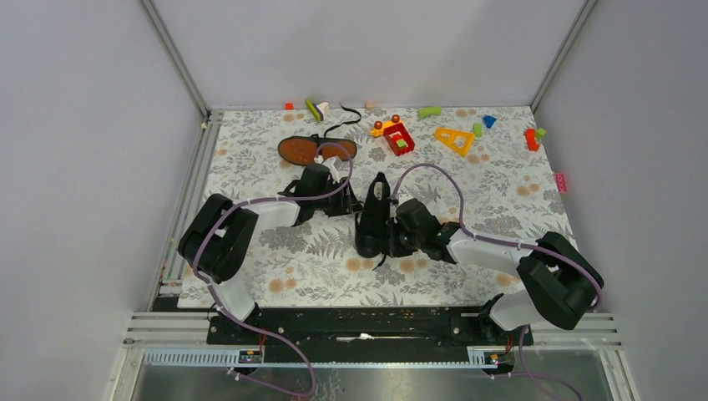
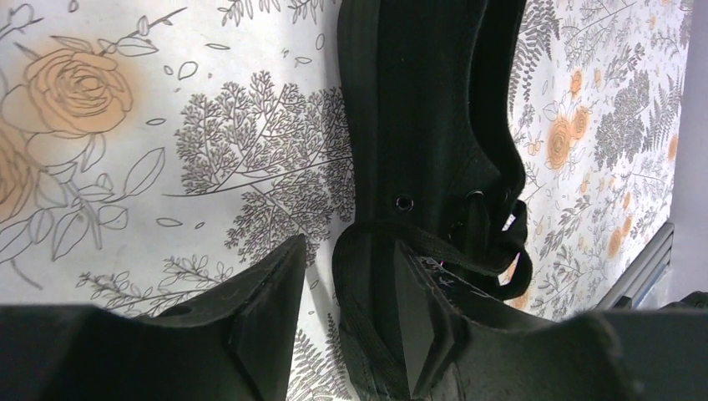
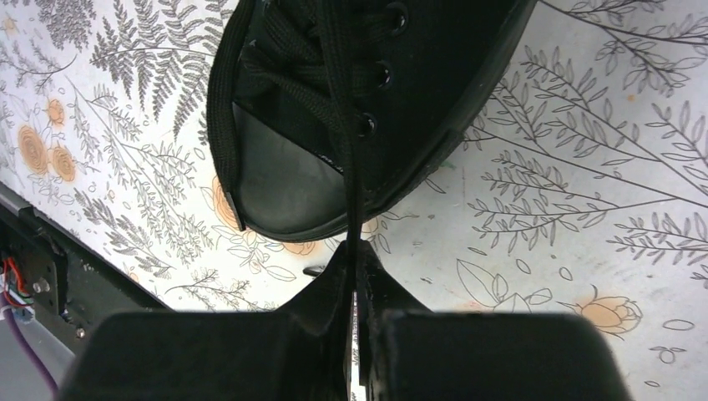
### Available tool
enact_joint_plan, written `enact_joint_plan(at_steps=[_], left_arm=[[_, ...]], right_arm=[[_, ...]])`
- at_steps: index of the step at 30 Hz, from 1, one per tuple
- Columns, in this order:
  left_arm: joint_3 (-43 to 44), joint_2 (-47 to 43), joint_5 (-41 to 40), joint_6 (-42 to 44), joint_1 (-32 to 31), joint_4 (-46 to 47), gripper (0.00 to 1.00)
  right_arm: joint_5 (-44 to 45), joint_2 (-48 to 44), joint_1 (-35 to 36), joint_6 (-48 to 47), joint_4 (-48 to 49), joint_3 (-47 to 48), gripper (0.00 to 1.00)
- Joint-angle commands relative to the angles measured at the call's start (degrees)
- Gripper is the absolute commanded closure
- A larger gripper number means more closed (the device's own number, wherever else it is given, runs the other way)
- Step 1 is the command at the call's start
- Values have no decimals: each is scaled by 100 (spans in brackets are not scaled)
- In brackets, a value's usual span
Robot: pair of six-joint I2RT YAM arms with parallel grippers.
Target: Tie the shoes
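At three o'clock my right fingers (image 3: pixel 327 292) pinch the black lace-up sneaker's (image 3: pixel 284 184) thin lace (image 3: pixel 349 192) taut for tying; left fingers (image 2: pixel 267 292) straddle its edge, half-open.

An upright shoe (image 1: pixel 372 219) sits mid-table (image 1: pixel 501 192), running twelve to six. The left gripper (image 1: pixel 349 205) is at its nine o'clock, the right gripper (image 1: pixel 391 236) at four. A sole-up shoe (image 1: pixel 316 150) lies at eleven, with blocks (image 1: pixel 455 138) toward one.
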Motion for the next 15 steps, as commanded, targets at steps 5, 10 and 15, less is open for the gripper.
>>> enact_joint_plan(at_steps=[5,10,15], left_arm=[[303,432,342,-229,30,504,61],[468,894,439,-363,69,550,64],[271,1040,789,-670,69,1099,99]], right_arm=[[364,-200,-142,-36,-323,258,100],[479,-571,-487,1,-560,218,100],[406,-901,-945,-130,-805,246,100]])
